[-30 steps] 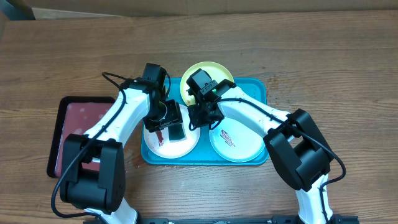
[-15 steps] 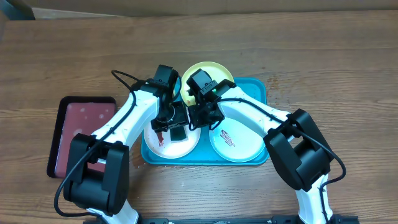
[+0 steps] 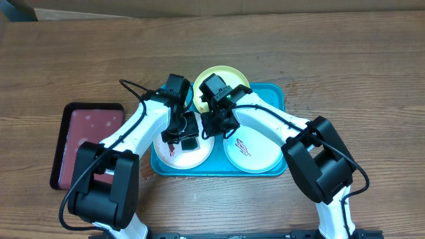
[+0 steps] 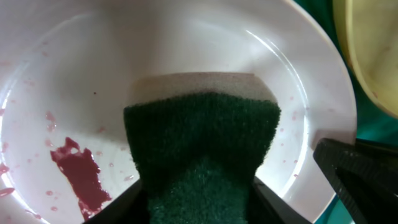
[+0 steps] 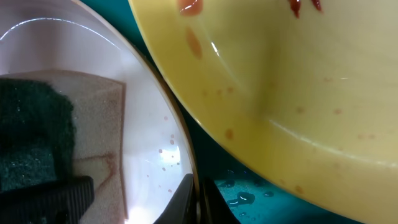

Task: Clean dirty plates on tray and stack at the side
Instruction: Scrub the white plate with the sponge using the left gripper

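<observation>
On the turquoise tray lie three plates. The white-pink plate at the left carries a red smear. My left gripper is closing on a green-topped sponge, which rests on this plate's inside. At the plate's right rim, my right gripper is shut on the edge, and its place in the overhead view is. The yellow-green plate sits at the tray's far edge with reddish spots. A pale mint plate with smears lies at the right.
A dark red tray with a black rim lies on the wooden table left of the turquoise tray. The two arms meet close together over the tray's left half. Water drops sit on the tray between the white and yellow plates.
My left arm has shifted a little to the right over the white-pink plate and its jaws have narrowed onto the sponge. The right arm has not moved.
</observation>
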